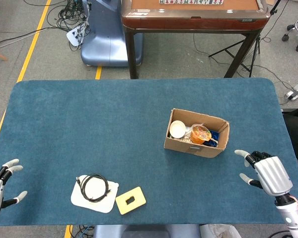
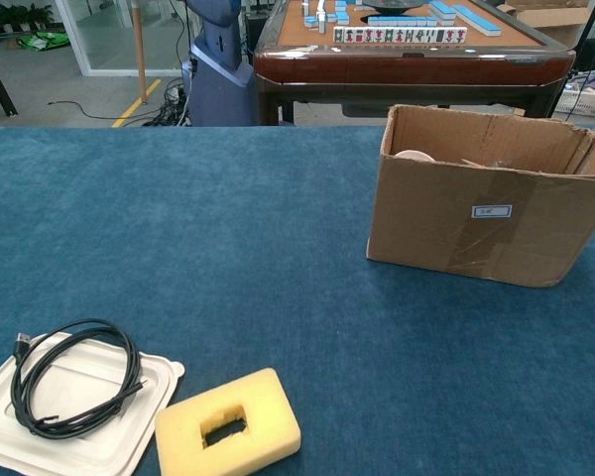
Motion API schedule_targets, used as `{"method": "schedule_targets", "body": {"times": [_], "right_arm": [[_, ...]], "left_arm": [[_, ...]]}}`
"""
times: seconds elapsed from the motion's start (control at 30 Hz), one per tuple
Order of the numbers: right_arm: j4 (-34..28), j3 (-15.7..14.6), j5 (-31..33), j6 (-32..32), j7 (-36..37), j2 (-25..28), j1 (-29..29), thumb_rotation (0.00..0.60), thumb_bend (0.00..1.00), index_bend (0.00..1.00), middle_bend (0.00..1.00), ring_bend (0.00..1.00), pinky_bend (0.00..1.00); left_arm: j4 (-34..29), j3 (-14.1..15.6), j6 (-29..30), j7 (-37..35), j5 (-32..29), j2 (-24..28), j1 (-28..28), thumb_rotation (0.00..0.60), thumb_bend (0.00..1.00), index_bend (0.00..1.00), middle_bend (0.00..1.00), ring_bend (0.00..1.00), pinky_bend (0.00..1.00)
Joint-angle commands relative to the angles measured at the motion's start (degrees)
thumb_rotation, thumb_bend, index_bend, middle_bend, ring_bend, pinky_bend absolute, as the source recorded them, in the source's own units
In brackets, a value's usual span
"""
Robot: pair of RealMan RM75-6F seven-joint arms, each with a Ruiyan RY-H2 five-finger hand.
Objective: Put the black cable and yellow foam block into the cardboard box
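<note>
While both hands rest at the lower corners of the head view, neither holds anything: the left hand [image 1: 2, 186] at the lower left edge and the right hand [image 1: 268, 173] at the lower right each show fingers spread apart above the blue desk [image 1: 89, 124]. The black cable [image 1: 93, 187] lies coiled on a white tray [image 1: 82, 201] in the lower left of centre. The yellow foam block [image 1: 130, 200] sits just beside the tray's right edge. The cardboard box [image 1: 194, 146], right of centre, is open-topped and contains an orange packet [image 1: 200, 133] and a white cup [image 1: 177, 129].
</note>
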Motion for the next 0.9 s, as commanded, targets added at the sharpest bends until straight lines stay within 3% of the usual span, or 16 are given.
{"method": "schedule_targets", "body": {"times": [0.03, 0.4, 0.7, 0.9], "right_arm": [[-0.05, 0.00, -0.12, -0.48, -0.09, -0.05, 0.22, 0.600, 0.00, 0.32, 0.58, 0.48, 0.63], [-0.43, 0.40, 0.42, -1.71, 0.58, 0.27, 0.75, 0.600, 0.00, 0.32, 0.58, 0.48, 0.63], [-0.19, 1.80, 4.56, -3.59, 0.38, -1.03, 0.84, 0.600, 0.00, 0.32, 0.58, 0.47, 0.63], [-0.24, 2.52, 6.87, -4.87, 1.88, -2.30, 1.06, 0.600, 0.00, 0.32, 0.52, 0.41, 0.55]], "left_arm": [[0.09, -0.12, 0.14, -0.14, -0.19, -0.11, 0.08, 0.600, 0.07, 0.34, 0.21, 0.37, 0.62], [0.63, 0.48, 0.89, -1.65, 1.84, -0.89, 0.19, 0.600, 0.07, 0.37, 0.20, 0.36, 0.61], [0.92, 0.49, 0.10, -1.31, 1.36, -1.11, -0.06, 0.600, 0.07, 0.37, 0.20, 0.36, 0.61], [0.84, 0.43, 0.07, -1.63, 1.21, -0.99, -0.07, 0.600, 0.07, 0.37, 0.20, 0.36, 0.61]]}}
